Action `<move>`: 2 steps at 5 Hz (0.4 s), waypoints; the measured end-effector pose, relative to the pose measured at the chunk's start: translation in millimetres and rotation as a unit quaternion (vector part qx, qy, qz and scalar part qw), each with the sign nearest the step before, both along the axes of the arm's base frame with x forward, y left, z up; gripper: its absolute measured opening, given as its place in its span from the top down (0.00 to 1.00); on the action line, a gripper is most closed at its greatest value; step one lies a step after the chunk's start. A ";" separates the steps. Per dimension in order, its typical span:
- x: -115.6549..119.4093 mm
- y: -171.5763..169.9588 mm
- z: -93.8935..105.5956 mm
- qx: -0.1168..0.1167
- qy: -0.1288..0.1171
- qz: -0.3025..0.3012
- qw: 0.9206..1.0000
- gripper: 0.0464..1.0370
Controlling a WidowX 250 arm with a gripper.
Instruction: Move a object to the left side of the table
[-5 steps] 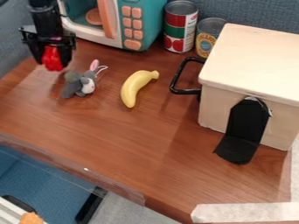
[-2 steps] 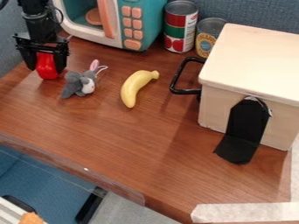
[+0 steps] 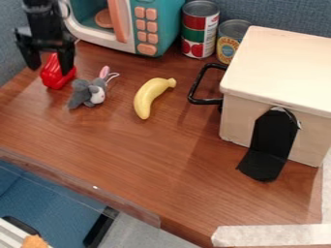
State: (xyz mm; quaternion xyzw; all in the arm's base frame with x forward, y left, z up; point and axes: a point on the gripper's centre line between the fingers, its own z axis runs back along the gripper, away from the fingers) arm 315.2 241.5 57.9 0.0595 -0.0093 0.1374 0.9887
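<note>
While hand (image 3: 50,70) hangs open, red object (image 3: 56,79) rests on table (image 3: 136,155).

The brown tabletop (image 3: 148,160) carries a red object (image 3: 54,76), with a grey plush toy (image 3: 84,94) just beside it and a yellow banana (image 3: 148,98) nearby. Toward the back stand a toy microwave (image 3: 165,24) and two cans (image 3: 200,30). On the right sits a pale wooden box (image 3: 278,68); whitish tape (image 3: 271,236) lies along the near right corner.
</note>
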 end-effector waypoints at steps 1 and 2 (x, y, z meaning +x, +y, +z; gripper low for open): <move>0.4 -8.7 16.9 -0.011 -0.023 -0.018 1.000 0.04; 0.9 -10.8 25.8 -0.008 -0.032 -0.040 0.999 0.04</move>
